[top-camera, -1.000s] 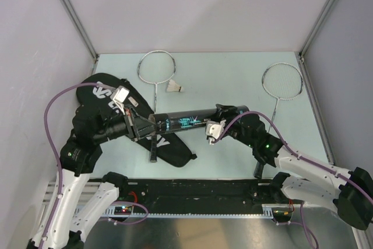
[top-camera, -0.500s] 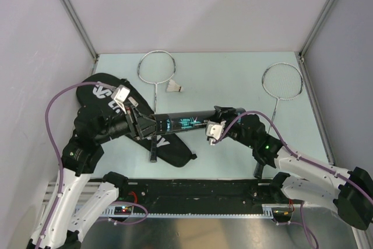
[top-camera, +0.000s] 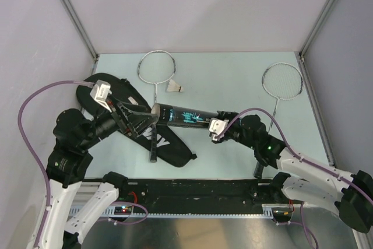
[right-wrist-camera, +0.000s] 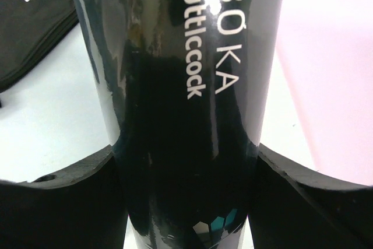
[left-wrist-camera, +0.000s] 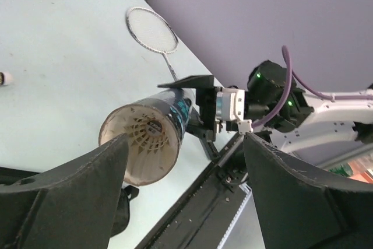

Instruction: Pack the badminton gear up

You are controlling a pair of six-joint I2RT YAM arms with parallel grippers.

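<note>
Pale green bench [top-camera: 233, 86] between lilac walls, near to far. Right pincer [top-camera: 217, 127] is clamping the black shuttlecock tube [top-camera: 180, 116], its mouth over the racket bag [top-camera: 169, 144]. Left pincer [top-camera: 141, 119] is standing open just off that mouth, gripping nothing. Shuttle loading appears under way. Beyond, a loose shuttlecock [top-camera: 174, 87] is lying beside a racket [top-camera: 156, 67]; fetching it likely follows, calling for a light pinch.

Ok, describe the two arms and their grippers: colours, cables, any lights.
The left arm and right arm have white lower links and black joints. Each carries a looping purple cable to a white camera block at its wrist. The left gripper and right gripper have broad matte black fingers. Green lights glow on the right arm.
</note>
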